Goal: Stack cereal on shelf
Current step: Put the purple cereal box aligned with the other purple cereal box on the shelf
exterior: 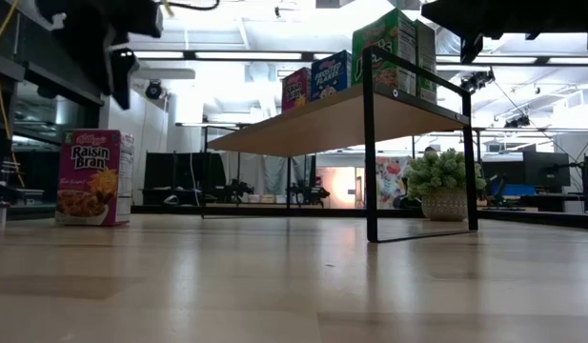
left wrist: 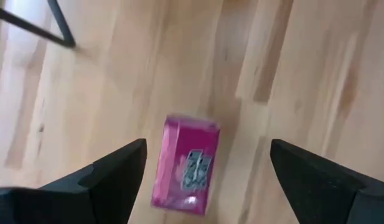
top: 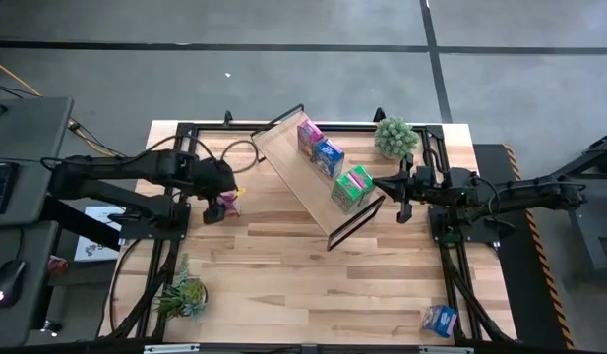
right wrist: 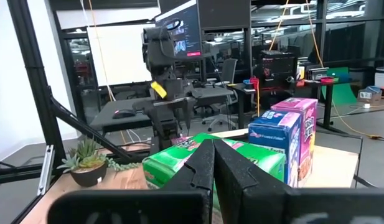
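Note:
A pink Raisin Bran carton [top: 227,204] [exterior: 91,177] stands upright on the tabletop. My left gripper [top: 217,205] [left wrist: 207,147] hovers above it, open, pointing down, both fingers still well above the carton's top. On the light-wood shelf [top: 301,169] [exterior: 322,119] a pink [top: 309,132], a blue [top: 329,155] and a green carton [top: 353,187] [right wrist: 179,155] stand in a row. My right gripper [top: 402,205] [right wrist: 213,152] is shut, level, just off the shelf's right end, pointing at the green carton.
Another blue carton [top: 441,320] lies near the table's near right corner. One potted plant [top: 394,138] [exterior: 441,186] stands beside the shelf's far right, a second [top: 182,295] near the near left corner. Bare plank tabletop [top: 303,285] stretches in front of the shelf.

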You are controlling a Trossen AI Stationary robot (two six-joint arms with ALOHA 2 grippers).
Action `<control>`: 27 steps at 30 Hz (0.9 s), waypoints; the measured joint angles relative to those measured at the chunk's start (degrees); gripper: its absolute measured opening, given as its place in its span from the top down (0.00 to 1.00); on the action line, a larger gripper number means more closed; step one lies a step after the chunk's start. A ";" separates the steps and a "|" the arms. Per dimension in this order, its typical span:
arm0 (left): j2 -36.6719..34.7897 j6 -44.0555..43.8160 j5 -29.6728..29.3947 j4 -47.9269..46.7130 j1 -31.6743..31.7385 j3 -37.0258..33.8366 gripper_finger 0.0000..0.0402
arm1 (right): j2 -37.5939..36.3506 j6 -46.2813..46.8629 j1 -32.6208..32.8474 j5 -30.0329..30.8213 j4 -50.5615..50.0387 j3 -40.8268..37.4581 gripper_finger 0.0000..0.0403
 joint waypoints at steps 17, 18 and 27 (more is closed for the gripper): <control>8.05 9.22 -4.91 -2.42 -3.17 0.00 0.17 | 0.04 0.17 0.52 0.02 -1.61 0.00 1.00; 8.53 9.20 -4.51 -2.49 -3.17 0.00 0.17 | 0.04 0.18 0.52 0.02 -1.60 0.00 1.00; 12.02 9.20 -6.26 -4.85 -1.05 0.00 0.17 | 0.04 0.22 0.50 0.02 -1.61 0.00 1.00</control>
